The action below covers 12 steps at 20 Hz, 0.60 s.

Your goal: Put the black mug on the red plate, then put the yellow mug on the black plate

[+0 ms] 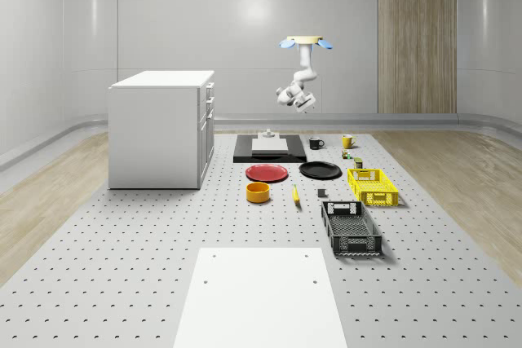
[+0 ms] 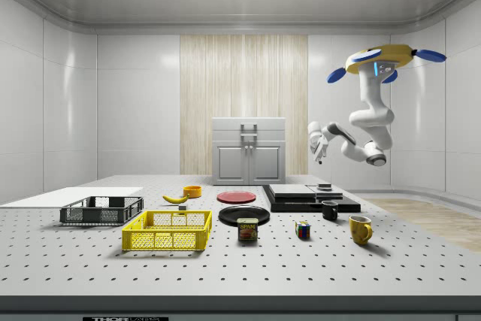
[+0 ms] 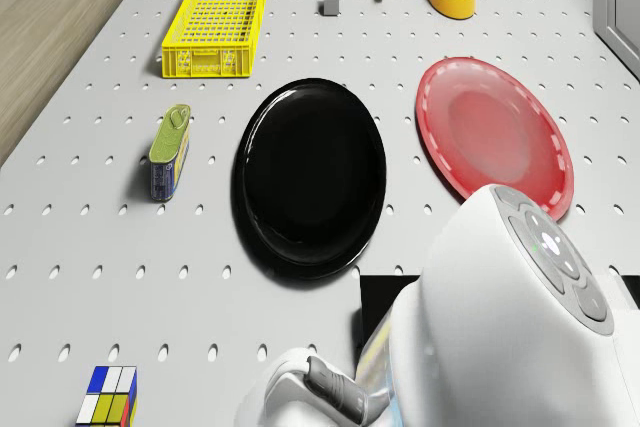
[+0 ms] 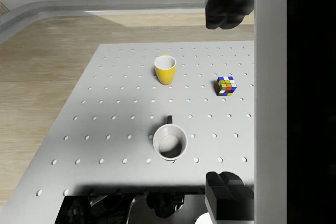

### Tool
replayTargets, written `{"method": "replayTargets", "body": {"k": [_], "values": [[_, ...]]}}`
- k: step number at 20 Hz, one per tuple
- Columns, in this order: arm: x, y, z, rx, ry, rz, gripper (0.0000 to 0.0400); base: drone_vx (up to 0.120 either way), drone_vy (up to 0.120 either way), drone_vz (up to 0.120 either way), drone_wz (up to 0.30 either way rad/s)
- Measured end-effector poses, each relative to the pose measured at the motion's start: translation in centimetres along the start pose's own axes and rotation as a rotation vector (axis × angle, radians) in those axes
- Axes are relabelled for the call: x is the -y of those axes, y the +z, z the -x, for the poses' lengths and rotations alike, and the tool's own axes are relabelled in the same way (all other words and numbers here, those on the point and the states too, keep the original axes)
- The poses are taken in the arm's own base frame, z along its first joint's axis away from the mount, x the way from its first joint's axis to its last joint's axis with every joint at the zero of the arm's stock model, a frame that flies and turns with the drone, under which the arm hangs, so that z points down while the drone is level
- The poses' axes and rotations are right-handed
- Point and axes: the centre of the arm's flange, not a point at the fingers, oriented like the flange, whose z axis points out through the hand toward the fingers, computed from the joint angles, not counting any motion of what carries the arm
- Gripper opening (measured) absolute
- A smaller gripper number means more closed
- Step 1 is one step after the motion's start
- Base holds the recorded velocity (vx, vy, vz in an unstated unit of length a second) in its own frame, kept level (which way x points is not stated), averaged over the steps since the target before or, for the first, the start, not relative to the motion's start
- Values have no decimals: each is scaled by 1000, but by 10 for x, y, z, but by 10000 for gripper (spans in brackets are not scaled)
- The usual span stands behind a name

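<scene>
Black mug (image 4: 169, 141) stands upright on the table (image 4: 105, 129), free of any grip, with the yellow mug (image 4: 165, 70) and a colour cube (image 4: 226, 85) near it. Red plate (image 1: 267, 173) and black plate (image 1: 320, 170) lie side by side, both bare. Gripper (image 2: 319, 143) hangs above the black mug, fingers (image 4: 227, 3) spread wide. Drone (image 2: 385, 59) hovers high over the mugs' end of the table.

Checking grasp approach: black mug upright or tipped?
Upright. The black mug stands on the table with its open mouth facing up in the wrist view; the side view shows it standing too.
</scene>
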Motion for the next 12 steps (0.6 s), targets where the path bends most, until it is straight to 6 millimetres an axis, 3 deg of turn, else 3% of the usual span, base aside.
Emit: {"method": "replayTargets", "body": {"k": [8,12], "values": [[25,6,25,-259,-9,251,400,-120,0,-120,0],[28,8,29,-302,-11,290,400,0,0,-120,0]]}}
